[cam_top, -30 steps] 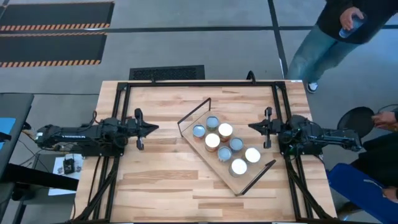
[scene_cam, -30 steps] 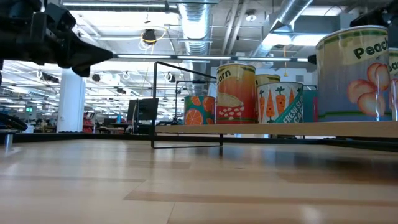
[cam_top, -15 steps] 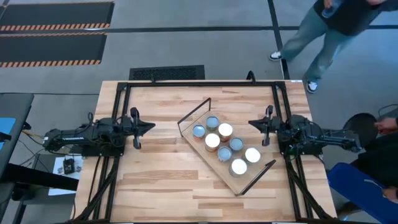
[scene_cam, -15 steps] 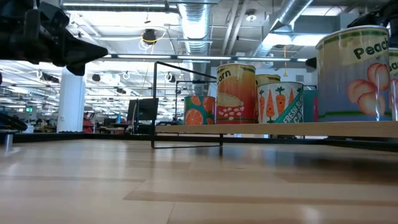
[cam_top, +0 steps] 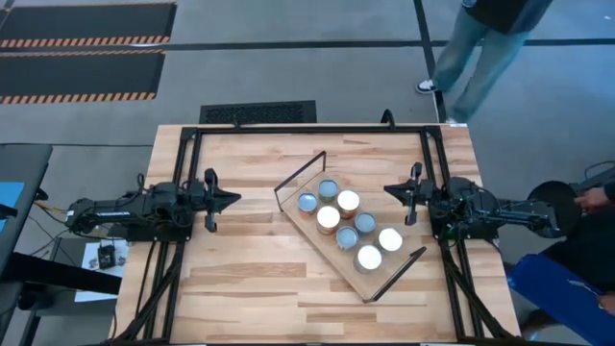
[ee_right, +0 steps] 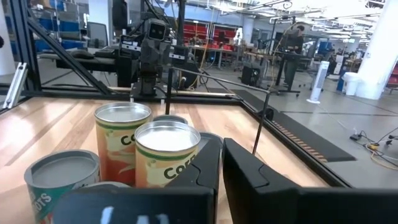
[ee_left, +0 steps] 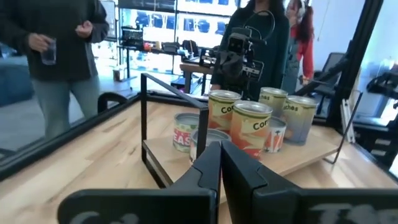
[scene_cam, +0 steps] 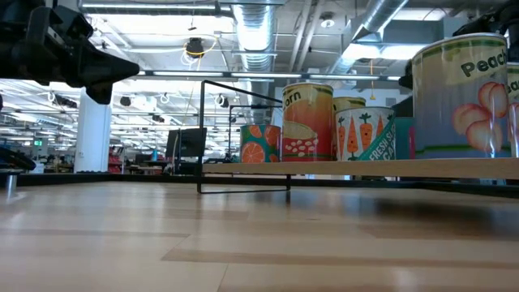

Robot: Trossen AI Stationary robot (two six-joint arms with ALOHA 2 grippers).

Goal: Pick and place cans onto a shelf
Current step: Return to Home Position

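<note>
My left claw is pinched together and my right claw is slightly open (one at each side of the bench). The cans stand on the shelf.

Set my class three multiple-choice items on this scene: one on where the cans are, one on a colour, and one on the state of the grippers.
1. Where do the cans stand?
A on the shelf
B in a cardboard box
C in a basket

2. What colour are the shelf's wire frames?
A white
B black
C red

3. What do the left gripper and the right gripper hold?
A a can each
B one can between them
C nothing

Answers:
1 A: in the high view every can top lies within the board's outline.
2 B: thin black wires stand at both short ends.
3 C: the left gripper is shut and the right one slightly open, both empty, one on either side of the shelf and apart from it.
</note>
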